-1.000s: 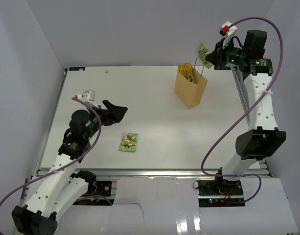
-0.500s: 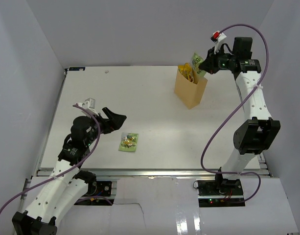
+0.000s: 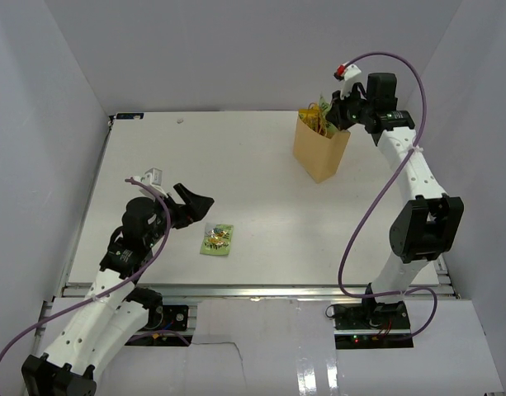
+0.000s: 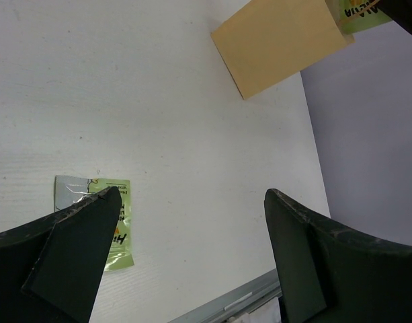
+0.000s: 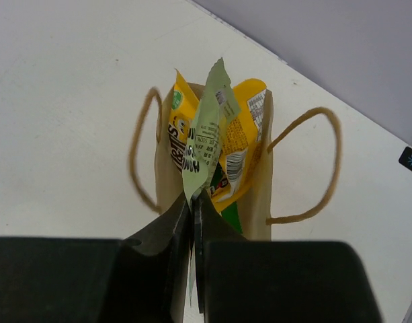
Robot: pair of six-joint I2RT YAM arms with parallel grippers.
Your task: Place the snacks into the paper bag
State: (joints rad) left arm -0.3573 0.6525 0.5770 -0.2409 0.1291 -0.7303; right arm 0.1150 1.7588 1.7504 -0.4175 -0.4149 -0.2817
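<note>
The tan paper bag (image 3: 321,149) stands upright at the back right of the table; it also shows in the right wrist view (image 5: 259,195) and the left wrist view (image 4: 279,44). Yellow candy packs (image 5: 242,145) stick out of its mouth. My right gripper (image 3: 336,111) is shut on a light-green square pack (image 5: 207,138), holding it over the bag's opening. A second light-green square pack (image 3: 217,239) lies flat on the table near the front left, also in the left wrist view (image 4: 115,225). My left gripper (image 3: 199,202) is open just left of it, above the table.
The bag's two looped handles (image 5: 313,168) hang out to either side of its mouth. The table's metal front rail (image 3: 253,289) runs along the near edge. Grey walls enclose the table on the left, back and right.
My right gripper has moved left and down with the light-green pack, from right of the bag to over its mouth. The left gripper has shifted only slightly.
</note>
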